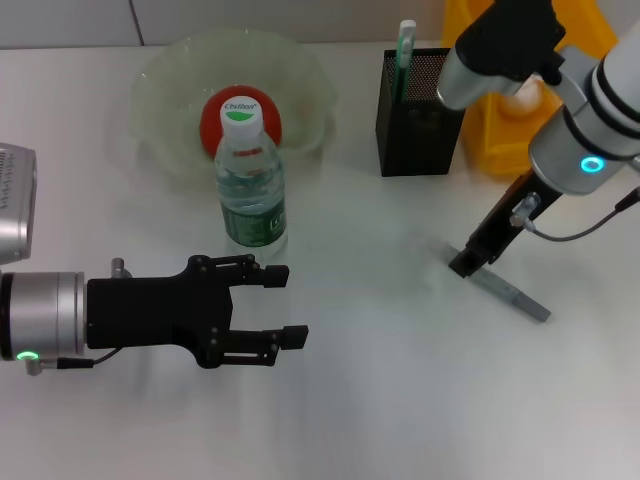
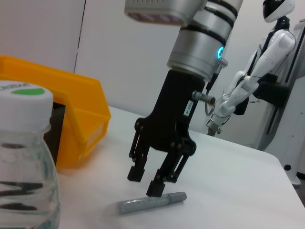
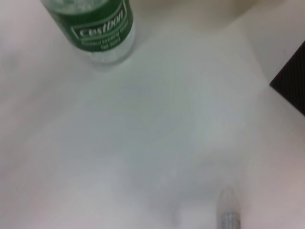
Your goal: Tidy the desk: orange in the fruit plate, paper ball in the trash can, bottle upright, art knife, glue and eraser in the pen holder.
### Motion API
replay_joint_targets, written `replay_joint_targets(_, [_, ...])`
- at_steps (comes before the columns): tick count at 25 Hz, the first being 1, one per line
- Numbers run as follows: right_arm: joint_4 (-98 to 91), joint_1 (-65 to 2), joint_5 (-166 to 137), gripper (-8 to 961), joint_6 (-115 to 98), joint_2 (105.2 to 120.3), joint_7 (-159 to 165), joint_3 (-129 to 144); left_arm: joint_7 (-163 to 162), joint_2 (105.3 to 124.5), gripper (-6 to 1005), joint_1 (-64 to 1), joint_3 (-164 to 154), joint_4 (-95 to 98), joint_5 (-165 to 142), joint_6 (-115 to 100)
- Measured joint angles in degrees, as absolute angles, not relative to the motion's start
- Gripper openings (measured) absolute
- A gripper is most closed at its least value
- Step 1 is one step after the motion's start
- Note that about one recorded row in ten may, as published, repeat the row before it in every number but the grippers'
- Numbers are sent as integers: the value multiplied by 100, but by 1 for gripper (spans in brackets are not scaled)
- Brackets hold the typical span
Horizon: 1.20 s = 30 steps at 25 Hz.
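A grey art knife (image 1: 512,293) lies flat on the white desk at the right. My right gripper (image 1: 468,262) is open, fingertips down over the knife's far end; the left wrist view shows this gripper (image 2: 146,182) just above the knife (image 2: 150,202), one fingertip almost touching it. The knife's tip also shows in the right wrist view (image 3: 228,212). The bottle (image 1: 250,185) stands upright in front of the fruit plate (image 1: 165,95), which holds the orange (image 1: 215,125). The black pen holder (image 1: 415,115) holds a green-and-white item (image 1: 406,50). My left gripper (image 1: 282,306) is open and empty, below the bottle.
A yellow bin (image 1: 505,125) stands behind the right arm, beside the pen holder. The bottle (image 2: 24,167) fills the lower left edge of the left wrist view and also shows in the right wrist view (image 3: 100,28). A grey device (image 1: 15,195) sits at the left edge.
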<state>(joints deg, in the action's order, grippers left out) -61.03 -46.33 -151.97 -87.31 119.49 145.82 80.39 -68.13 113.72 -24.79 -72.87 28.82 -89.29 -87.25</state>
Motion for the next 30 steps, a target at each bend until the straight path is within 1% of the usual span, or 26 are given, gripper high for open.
replay_joint_targets(16, [-5338, -4688, -15195, 436, -8143, 11944, 14119, 8042, -6831, 11406, 783, -2517, -7295, 2883, -8930, -8726])
replay_joint_targets(21, [-5103, -4763, -15195, 347, -8030, 11944, 14095, 8040, -6862, 11415, 783, -2533, -7295, 2883, -8929, -8727])
replay_joint_targets(27, [-5484, -4618, -15196, 139, -8211, 11941, 14098, 7956, -6905, 11416, 783, -2545, -7295, 2883, -8929, -8733])
replay_joint_targets(30, [-6396, -4320, -15193, 136, -8611, 11938, 14130, 7750, -7005, 11425, 783, -2560, -7295, 2968, -8929, -8835])
